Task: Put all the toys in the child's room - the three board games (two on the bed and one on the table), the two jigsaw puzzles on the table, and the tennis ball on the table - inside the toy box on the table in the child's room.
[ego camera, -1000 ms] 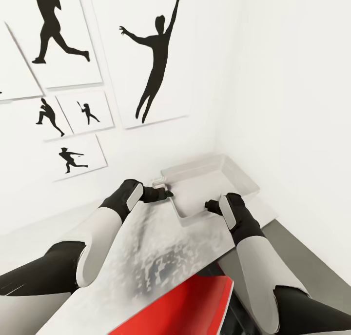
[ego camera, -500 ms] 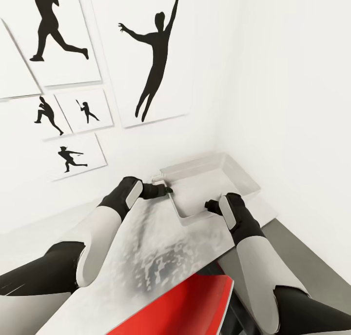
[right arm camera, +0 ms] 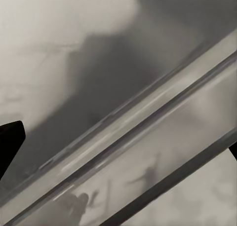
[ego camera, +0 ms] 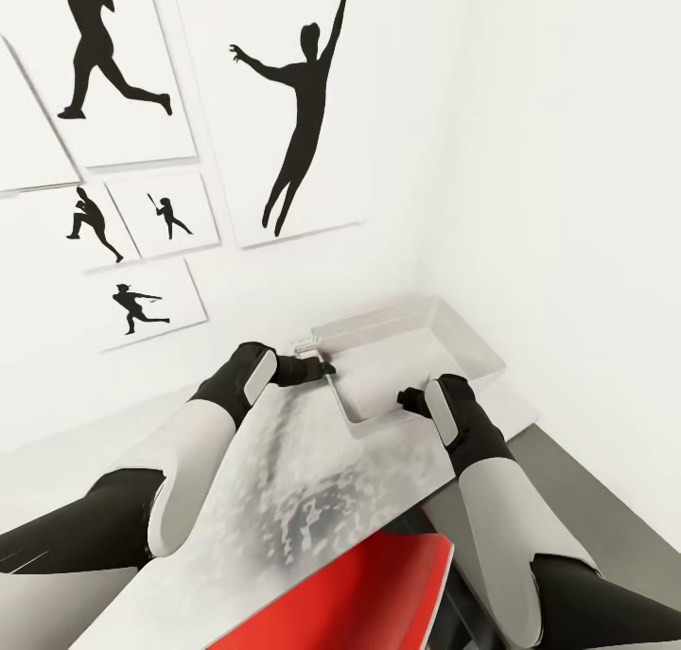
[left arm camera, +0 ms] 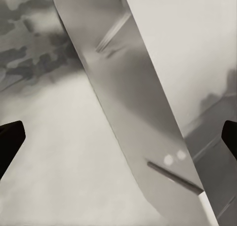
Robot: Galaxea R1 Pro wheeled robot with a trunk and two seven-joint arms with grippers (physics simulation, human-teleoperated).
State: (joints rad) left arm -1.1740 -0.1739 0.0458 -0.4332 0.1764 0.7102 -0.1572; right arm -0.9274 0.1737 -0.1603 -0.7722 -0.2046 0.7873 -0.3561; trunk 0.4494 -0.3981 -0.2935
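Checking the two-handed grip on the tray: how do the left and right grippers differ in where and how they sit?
The left gripper sits at the toy box's left short side; the right gripper sits at its near long rim. The left one points across toward the box; the right one points back toward the left arm. Both wrist views show fingertips spread wide astride a rim.
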